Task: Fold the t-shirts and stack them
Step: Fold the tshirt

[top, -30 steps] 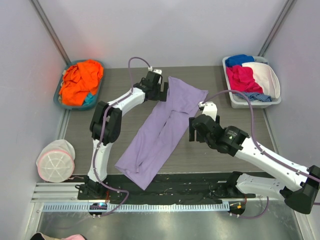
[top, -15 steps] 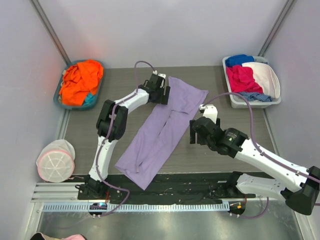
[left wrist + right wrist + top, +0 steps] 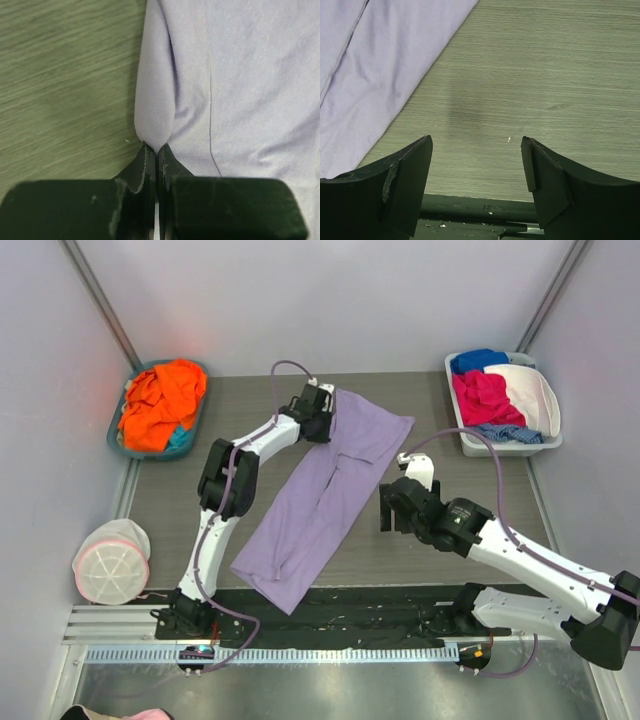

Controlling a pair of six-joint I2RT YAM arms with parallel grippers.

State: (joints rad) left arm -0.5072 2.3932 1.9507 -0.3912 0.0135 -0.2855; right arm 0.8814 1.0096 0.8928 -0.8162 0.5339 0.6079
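A large lavender t-shirt, folded into a long strip, lies slantwise across the middle of the table. My left gripper is at its far left edge, shut on a pinch of the cloth. In the left wrist view the gripper has a fold of the lavender t-shirt caught between its tips. My right gripper hangs open just off the shirt's right edge. In the right wrist view this gripper holds nothing, and the lavender t-shirt lies to its upper left. Orange t-shirts and a teal one sit in a bin.
The grey-blue bin stands at the far left. A white bin at the far right holds pink, blue and white clothes. A round white pouch lies at the near left. A black mat runs along the near edge.
My left gripper moved right onto the lavender shirt's far edge and shut on the cloth. The right gripper drifted slightly toward the near edge, still open.
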